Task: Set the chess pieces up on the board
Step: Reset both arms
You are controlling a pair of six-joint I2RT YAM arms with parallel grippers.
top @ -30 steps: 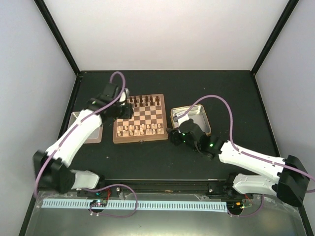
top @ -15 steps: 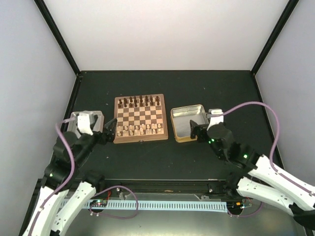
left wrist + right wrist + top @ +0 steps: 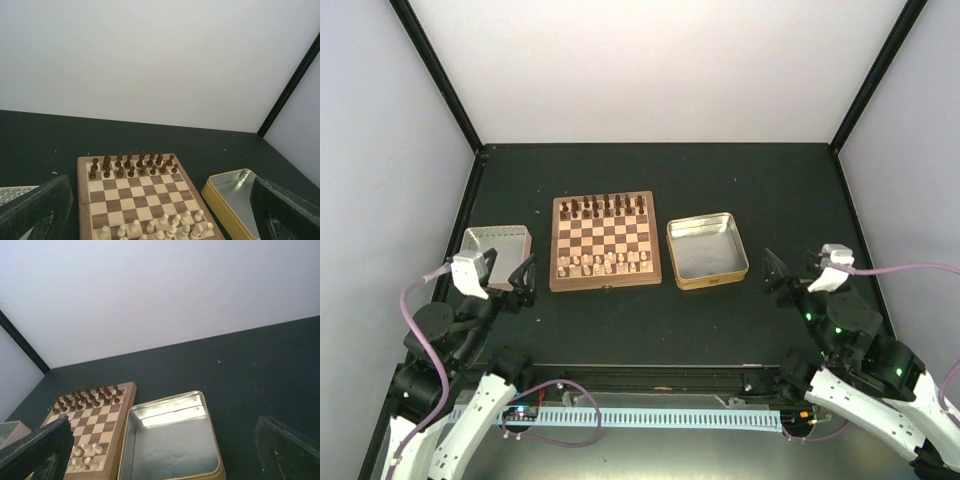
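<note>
Where the arms crouch at the near edge, left gripper (image 3: 510, 272) and right gripper (image 3: 792, 269) stand spread wide, holding nothing. Square checked wooden board (image 3: 605, 241) mid-table. Pale turned pieces (image 3: 605, 264) fill its 6 o'clock rows, dark men (image 3: 605, 207) at 12. Shiny gold-rimmed square tin (image 3: 707, 255) at board's 3 o'clock, dimpled grey tray (image 3: 500, 240) at 9.
</note>
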